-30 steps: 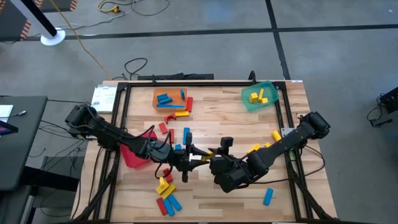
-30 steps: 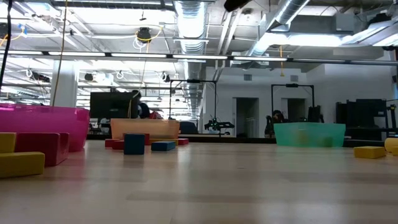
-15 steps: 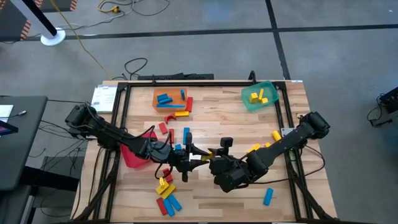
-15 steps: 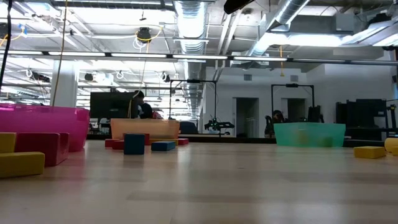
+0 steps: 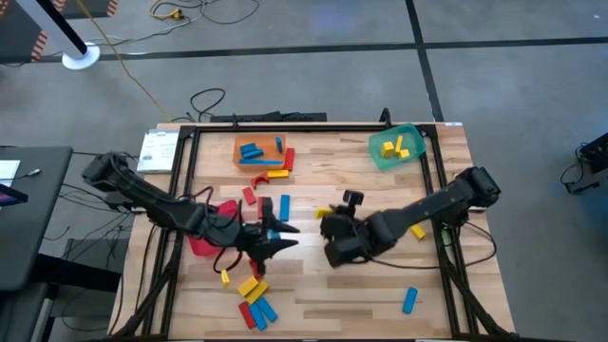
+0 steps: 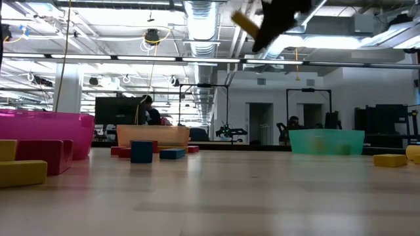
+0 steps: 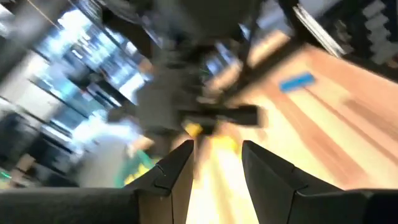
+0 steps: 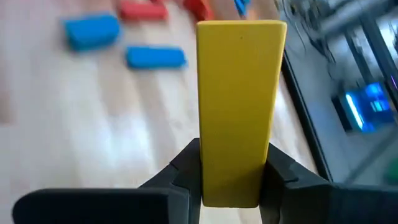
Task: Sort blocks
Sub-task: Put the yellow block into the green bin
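My right gripper (image 5: 329,217) hangs over the table's middle, shut on a yellow block (image 8: 239,93); the block also shows in the high view (image 5: 323,211) and at the top of the low view (image 6: 246,23). Just left of it, my left gripper (image 5: 285,231) stands open with nothing between its fingers (image 7: 216,162). Loose red, blue and yellow blocks lie flat on the wood near the front left (image 5: 253,300) and around the middle (image 5: 268,205). One blue block (image 5: 409,300) lies near the front right. My right gripper pinches the yellow block between its two fingers, on the two narrow long sides at one end. The fingers slant down from the table's right. The block sticks out crosswise to the fingers, tilted and clear of the table.
An orange bin (image 5: 241,163) with blue blocks stands at the far left of the table, and a green bin (image 5: 410,133) with yellow blocks at the far right. A pink-red bin (image 5: 201,243) sits under my left arm. A black frame runs round the table (image 5: 285,126).
The two grippers, which met nose to nose over the table's middle with a yellow block between them, have drawn apart. My left gripper has backed toward the table's left. My right gripper has carried the yellow block toward the far edge and tipped further down.
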`<action>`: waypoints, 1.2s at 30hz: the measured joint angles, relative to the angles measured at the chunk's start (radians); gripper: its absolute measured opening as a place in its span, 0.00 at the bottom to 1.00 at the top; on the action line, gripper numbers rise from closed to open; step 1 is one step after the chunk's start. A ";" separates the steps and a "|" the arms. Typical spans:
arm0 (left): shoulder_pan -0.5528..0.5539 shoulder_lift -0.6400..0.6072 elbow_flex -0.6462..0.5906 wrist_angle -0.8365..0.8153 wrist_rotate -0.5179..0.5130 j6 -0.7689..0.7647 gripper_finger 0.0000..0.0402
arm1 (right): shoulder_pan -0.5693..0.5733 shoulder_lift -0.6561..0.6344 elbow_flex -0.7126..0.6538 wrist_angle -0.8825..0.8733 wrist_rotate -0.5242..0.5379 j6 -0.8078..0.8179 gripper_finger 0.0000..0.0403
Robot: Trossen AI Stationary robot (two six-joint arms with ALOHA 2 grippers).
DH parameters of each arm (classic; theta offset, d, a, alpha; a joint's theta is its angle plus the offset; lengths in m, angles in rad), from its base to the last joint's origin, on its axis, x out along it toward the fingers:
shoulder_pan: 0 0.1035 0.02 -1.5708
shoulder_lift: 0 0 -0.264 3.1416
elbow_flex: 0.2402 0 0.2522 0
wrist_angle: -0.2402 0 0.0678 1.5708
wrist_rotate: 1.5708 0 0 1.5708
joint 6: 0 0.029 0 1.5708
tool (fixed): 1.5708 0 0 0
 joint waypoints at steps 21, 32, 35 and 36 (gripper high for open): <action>-0.156 -0.017 -0.241 -0.183 0.065 -0.537 0.33 | -0.635 -0.001 -0.001 -0.246 -0.242 -0.184 0.28; -0.283 -0.017 -0.281 -0.110 -0.036 -0.589 0.33 | -0.959 -0.001 -0.001 -0.220 -0.478 -0.380 0.28; -0.305 -0.017 -0.281 -0.110 -0.056 -0.596 0.33 | -1.036 -0.001 -0.001 -0.219 -0.540 -0.401 0.28; -0.312 -0.017 -0.281 -0.111 -0.057 -0.596 0.33 | -1.059 -0.001 -0.003 -0.215 -0.557 -0.406 0.28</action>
